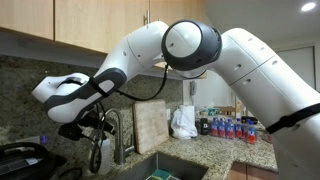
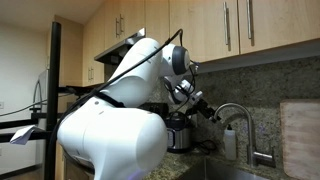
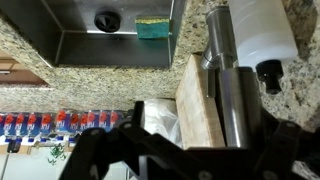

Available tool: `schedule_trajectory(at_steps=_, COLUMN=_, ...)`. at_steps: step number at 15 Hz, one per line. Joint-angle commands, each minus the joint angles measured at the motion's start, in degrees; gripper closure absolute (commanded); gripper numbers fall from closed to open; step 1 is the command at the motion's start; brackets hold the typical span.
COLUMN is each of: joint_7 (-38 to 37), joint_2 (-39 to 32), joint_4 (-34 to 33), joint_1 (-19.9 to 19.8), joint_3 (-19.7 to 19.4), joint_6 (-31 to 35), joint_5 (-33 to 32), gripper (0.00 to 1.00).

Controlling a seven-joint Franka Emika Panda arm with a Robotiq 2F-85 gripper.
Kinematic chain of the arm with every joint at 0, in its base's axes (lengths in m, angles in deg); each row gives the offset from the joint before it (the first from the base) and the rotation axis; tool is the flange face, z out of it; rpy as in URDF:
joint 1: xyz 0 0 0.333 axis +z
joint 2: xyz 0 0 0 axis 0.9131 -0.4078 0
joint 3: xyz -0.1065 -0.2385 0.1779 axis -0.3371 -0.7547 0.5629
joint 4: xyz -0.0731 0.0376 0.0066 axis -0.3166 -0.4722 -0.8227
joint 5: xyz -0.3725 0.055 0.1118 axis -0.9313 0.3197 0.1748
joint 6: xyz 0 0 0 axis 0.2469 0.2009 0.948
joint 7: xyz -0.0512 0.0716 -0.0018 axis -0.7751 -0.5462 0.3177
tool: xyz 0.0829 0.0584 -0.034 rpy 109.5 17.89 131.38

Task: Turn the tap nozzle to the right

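The tap nozzle (image 2: 238, 108) is a slim brushed-steel gooseneck arching over the sink; it also shows in an exterior view (image 1: 118, 130). In the wrist view the spout (image 3: 231, 100) runs as a steel tube between my dark fingers, close to the right-hand finger. My gripper (image 3: 200, 125) is open around it, and I cannot tell whether a finger touches it. In both exterior views the gripper (image 1: 88, 127) (image 2: 202, 106) sits at the free end of the arch.
A steel sink (image 3: 60, 45) holds a green-yellow sponge (image 3: 155, 27). A white soap pump bottle (image 2: 230, 143) stands by the tap base. A wooden cutting board (image 1: 150, 125) leans on the granite backsplash, with a white plastic bag (image 1: 183, 122) and several bottles (image 1: 228, 127) beside it. Cabinets hang above.
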Motion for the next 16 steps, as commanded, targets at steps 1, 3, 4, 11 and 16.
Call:
schedule_trajectory(at_steps=1, joint_7=-1.90, joint_2=3.58, joint_4=6.06, joint_1=-1.24, joint_3=0.81, joint_6=2.50, joint_5=1.77, gripper=0.00)
schedule_trajectory(at_steps=3, joint_7=-2.48, joint_2=4.24, joint_4=7.71, joint_1=-1.30, joint_3=0.86, joint_6=3.62, joint_5=1.74, gripper=0.00)
schedule_trajectory(at_steps=4, joint_7=-2.84, joint_2=4.64, joint_4=8.56, joint_1=-1.36, joint_3=0.88, joint_6=4.10, joint_5=1.73, gripper=0.00)
schedule_trajectory(at_steps=11, joint_7=-8.79, joint_2=9.91, joint_4=16.33, joint_1=-1.88, joint_3=1.06, joint_6=6.56, joint_5=1.31, gripper=0.00)
schedule_trajectory(at_steps=16, joint_7=-11.17, joint_2=12.16, joint_4=19.73, joint_1=-2.67, joint_3=1.53, joint_6=7.02, joint_5=1.26, gripper=0.00)
